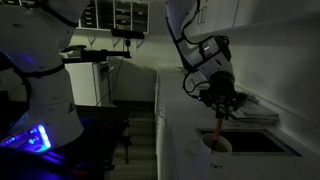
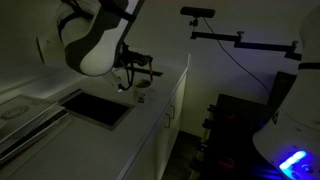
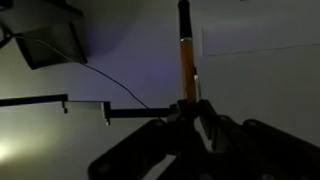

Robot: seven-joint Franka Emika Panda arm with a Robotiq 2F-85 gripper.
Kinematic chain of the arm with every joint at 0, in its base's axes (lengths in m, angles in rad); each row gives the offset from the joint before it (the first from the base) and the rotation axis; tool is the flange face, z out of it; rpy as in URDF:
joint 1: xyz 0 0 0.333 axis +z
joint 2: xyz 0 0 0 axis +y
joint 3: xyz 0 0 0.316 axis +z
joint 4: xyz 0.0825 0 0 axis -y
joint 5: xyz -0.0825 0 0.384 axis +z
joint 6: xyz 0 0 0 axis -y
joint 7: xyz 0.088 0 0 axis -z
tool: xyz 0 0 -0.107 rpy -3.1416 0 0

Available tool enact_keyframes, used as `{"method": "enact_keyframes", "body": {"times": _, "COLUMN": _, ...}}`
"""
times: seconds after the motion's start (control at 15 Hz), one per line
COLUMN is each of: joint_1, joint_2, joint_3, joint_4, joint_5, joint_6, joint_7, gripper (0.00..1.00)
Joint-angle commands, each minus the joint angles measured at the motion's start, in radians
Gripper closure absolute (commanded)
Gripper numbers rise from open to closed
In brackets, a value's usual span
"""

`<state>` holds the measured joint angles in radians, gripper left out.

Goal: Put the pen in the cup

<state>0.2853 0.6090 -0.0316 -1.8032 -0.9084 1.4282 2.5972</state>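
The scene is dim. My gripper (image 1: 221, 104) is shut on the pen (image 1: 220, 129), a thin orange-red stick that hangs down from the fingers. The pen's lower end is inside the white cup (image 1: 214, 150) on the counter. In the wrist view the pen (image 3: 186, 55) sticks out straight from between the closed fingers (image 3: 190, 108), orange with a dark tip. The cup does not show in that view. In an exterior view the gripper (image 2: 133, 75) hovers over the small cup (image 2: 142, 97); the pen can be made out there.
A dark sink basin (image 1: 258, 142) lies beside the cup and also shows in an exterior view (image 2: 95, 108). The light counter (image 2: 150, 125) drops off at its front edge. A camera on a stand (image 2: 203, 14) and glowing blue equipment (image 1: 35, 137) are off the counter.
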Motion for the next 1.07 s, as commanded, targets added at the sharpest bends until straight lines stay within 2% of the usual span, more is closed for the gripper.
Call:
{"method": "enact_keyframes", "body": {"times": 0.0, "joint_1": 0.045, "joint_2": 0.023, "joint_3": -0.030, "joint_4": 0.073, "joint_5": 0.023, "joint_6": -0.068, "joint_7": 0.001, "gripper": 0.95}}
{"method": "enact_keyframes", "body": {"times": 0.13, "joint_1": 0.055, "joint_2": 0.018, "joint_3": -0.029, "joint_4": 0.087, "joint_5": 0.024, "joint_6": -0.085, "joint_7": 0.001, "gripper": 0.95}}
{"method": "enact_keyframes", "body": {"times": 0.27, "joint_1": 0.046, "joint_2": 0.015, "joint_3": -0.010, "joint_4": 0.090, "joint_5": 0.026, "joint_6": -0.076, "joint_7": 0.000, "gripper": 0.95}}
{"method": "enact_keyframes", "body": {"times": 0.33, "joint_1": 0.022, "joint_2": 0.023, "joint_3": 0.025, "joint_4": 0.101, "joint_5": 0.019, "joint_6": -0.091, "joint_7": 0.001, "gripper": 0.95}}
{"method": "enact_keyframes", "body": {"times": 0.67, "joint_1": 0.008, "joint_2": 0.040, "joint_3": 0.064, "joint_4": 0.101, "joint_5": 0.049, "joint_6": -0.057, "joint_7": -0.022, "gripper": 0.95}}
{"method": "enact_keyframes", "body": {"times": 0.73, "joint_1": 0.006, "joint_2": 0.047, "joint_3": 0.068, "joint_4": 0.104, "joint_5": 0.056, "joint_6": -0.056, "joint_7": -0.031, "gripper": 0.92}}
{"method": "enact_keyframes", "body": {"times": 0.8, "joint_1": 0.015, "joint_2": 0.064, "joint_3": 0.063, "joint_4": 0.114, "joint_5": 0.050, "joint_6": -0.074, "joint_7": -0.018, "gripper": 0.56}}
{"method": "enact_keyframes", "body": {"times": 0.87, "joint_1": 0.010, "joint_2": 0.069, "joint_3": 0.066, "joint_4": 0.113, "joint_5": 0.051, "joint_6": -0.060, "joint_7": -0.028, "gripper": 0.56}}
{"method": "enact_keyframes", "body": {"times": 1.0, "joint_1": 0.005, "joint_2": 0.071, "joint_3": 0.068, "joint_4": 0.108, "joint_5": 0.054, "joint_6": -0.038, "joint_7": -0.023, "gripper": 0.42}}
